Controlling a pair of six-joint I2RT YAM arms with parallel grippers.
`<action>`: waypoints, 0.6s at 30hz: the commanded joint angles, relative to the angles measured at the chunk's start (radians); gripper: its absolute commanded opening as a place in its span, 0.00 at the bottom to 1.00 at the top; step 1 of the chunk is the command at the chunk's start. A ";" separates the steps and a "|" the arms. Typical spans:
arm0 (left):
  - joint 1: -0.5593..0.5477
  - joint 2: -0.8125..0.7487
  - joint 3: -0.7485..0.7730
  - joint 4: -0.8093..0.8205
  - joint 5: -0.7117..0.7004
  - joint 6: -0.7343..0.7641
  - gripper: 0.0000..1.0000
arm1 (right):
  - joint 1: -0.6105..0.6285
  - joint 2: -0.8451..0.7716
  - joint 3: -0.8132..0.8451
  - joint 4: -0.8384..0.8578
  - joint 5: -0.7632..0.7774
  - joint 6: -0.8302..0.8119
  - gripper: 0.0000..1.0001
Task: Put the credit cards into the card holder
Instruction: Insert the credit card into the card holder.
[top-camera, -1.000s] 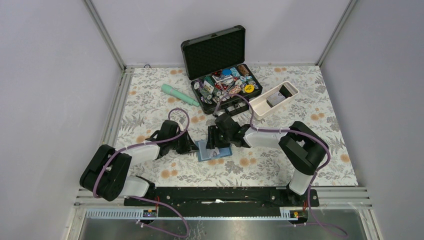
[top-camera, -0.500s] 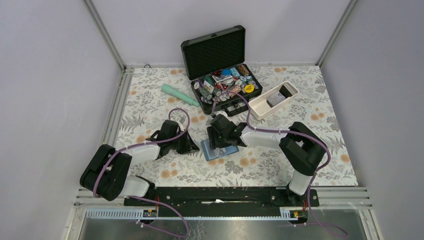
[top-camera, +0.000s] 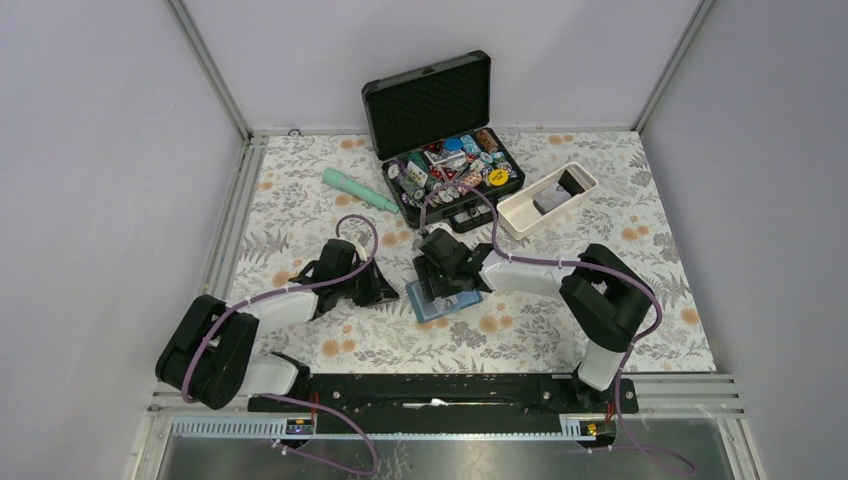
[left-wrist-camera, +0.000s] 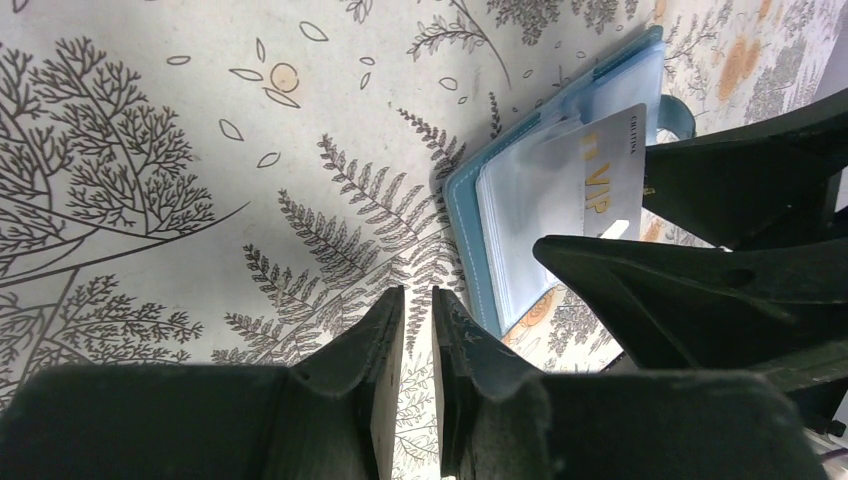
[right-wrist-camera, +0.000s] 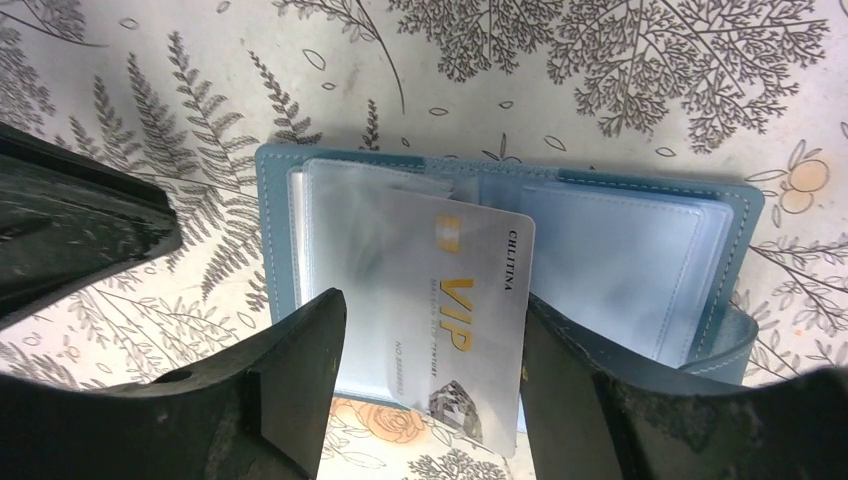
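Right gripper (right-wrist-camera: 432, 305) straddles the half-inserted card (right-wrist-camera: 440, 330), jaws wide, grip unclear; left gripper (left-wrist-camera: 412, 300) beside the holder (right-wrist-camera: 270, 200) is near-closed, empty, so the unpinned holder may slide

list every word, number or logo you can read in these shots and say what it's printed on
"VIP": large gold letters on the silver card lying partly tucked into the open card holder.
"CHLITINA": small dark print along one edge of that card.
Fine gold lines beside "VIP", one of them seemingly a number: too small to read.
Markings on the poker chips in the black case: too small to read.
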 joint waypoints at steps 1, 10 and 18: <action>-0.001 -0.036 0.016 0.023 0.006 0.001 0.19 | 0.004 -0.016 0.049 -0.102 0.053 -0.066 0.68; -0.001 -0.036 0.015 0.023 0.007 0.000 0.19 | 0.010 -0.011 0.077 -0.162 0.089 -0.089 0.68; -0.002 -0.043 0.020 0.022 0.011 -0.002 0.19 | 0.022 -0.012 0.092 -0.179 0.111 -0.107 0.69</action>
